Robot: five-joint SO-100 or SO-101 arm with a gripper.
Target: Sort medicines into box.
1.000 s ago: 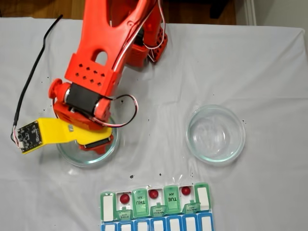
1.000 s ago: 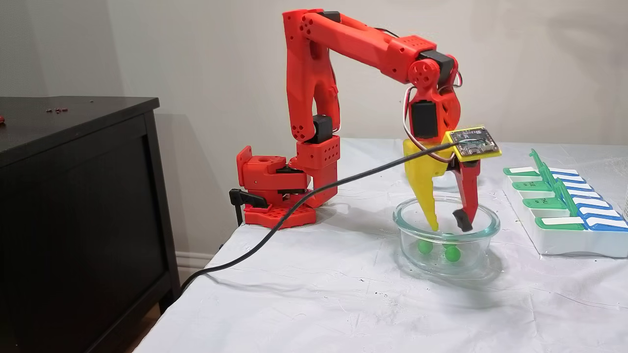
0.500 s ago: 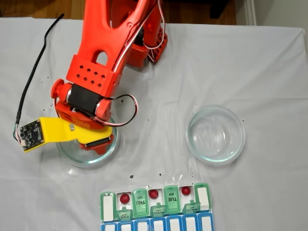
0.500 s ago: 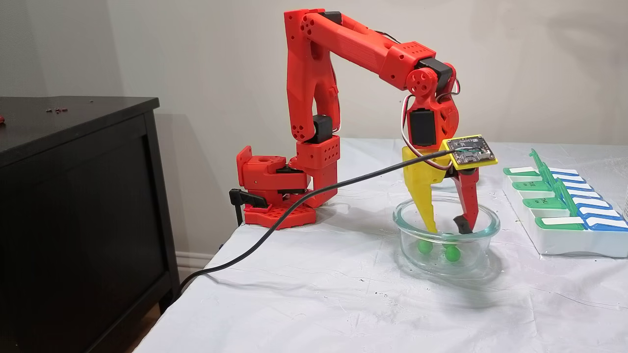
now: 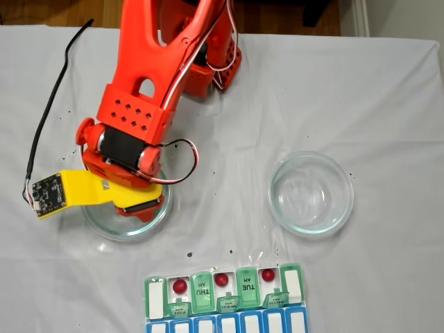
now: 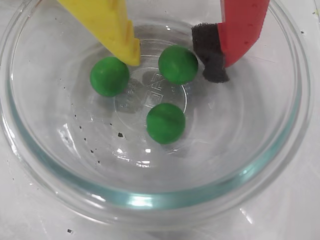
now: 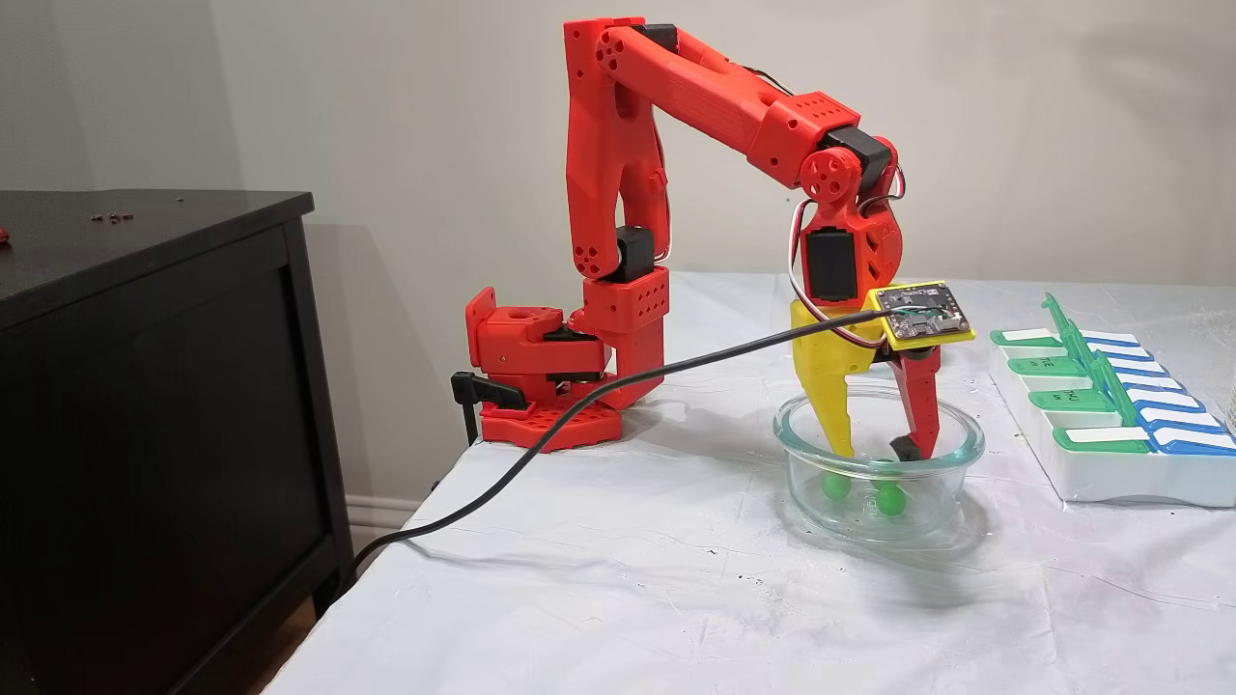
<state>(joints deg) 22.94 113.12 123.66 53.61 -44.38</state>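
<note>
Fixed view from above: red arm [image 5: 156, 76] bent over left glass dish [image 5: 154, 218], gripper hidden under wrist, dish contents blocked. Second glass dish [image 5: 311, 192] to the right, well apart, nothing visible in it. Pill box [image 5: 225, 300] at bottom edge; three red balls [image 5: 221, 279] in three open green-row compartments, alternating with shut THU and TUE lids. Black specks scattered on white cloth [image 5: 388, 104]. Wrist view: gripper [image 6: 175, 59] down inside dish [image 6: 150, 200], jaws spread wide, yellow finger [image 6: 112, 27] at left, red finger with black foam pad [image 6: 210, 52] at right. Three green balls [image 6: 165, 123] on dish floor: one between the fingertips, just beside the pad, possibly touching, hard to call; one left of yellow tip; one nearer the camera, clear of both. Nothing pinched. Side fixed view: gripper [image 7: 879, 449] tips below dish rim [image 7: 801, 425], two green balls [image 7: 889, 499] seen through glass, pill box [image 7: 1110, 473] to the right with lids raised, black cabinet [image 7: 145, 386] at left.
</note>
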